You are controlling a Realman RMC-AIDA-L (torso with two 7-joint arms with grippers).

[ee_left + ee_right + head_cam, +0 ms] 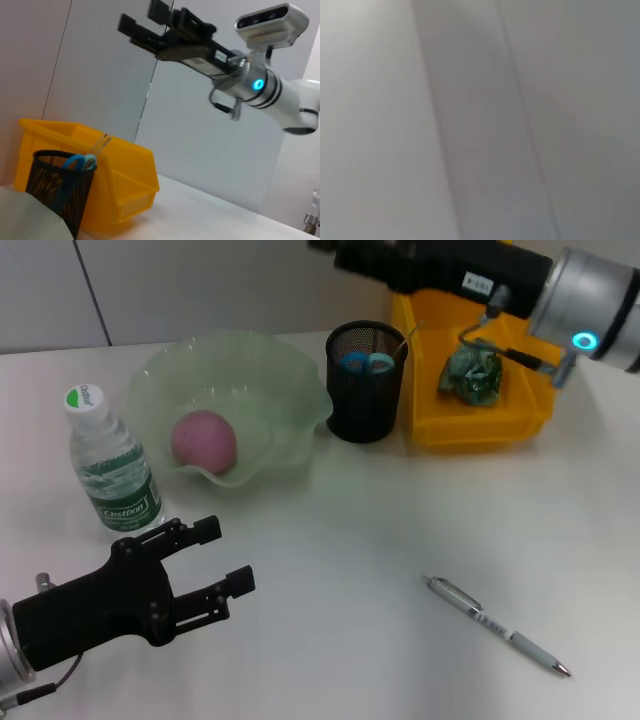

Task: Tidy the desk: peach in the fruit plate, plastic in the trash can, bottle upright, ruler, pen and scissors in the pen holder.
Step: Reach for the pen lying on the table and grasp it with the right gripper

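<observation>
Pen [497,626] flat on the desk [340,560] toward its front right corner. Peach [204,441] in the fruit plate [290,390], bottle [112,466] upright near the left edge, scissors [365,362] in the pen holder [366,405], plastic [472,374] in the yellow trash can [480,425]. Left gripper [226,556] spread, empty, near the front left corner. Right gripper [142,26] raised above the back edge, spread, empty

Head view: high, angled down over surface [330,570]. Left wrist view: low, sideways; shares pen holder [366,382], yellow bin [480,420]. Right wrist view: blank wall.
</observation>
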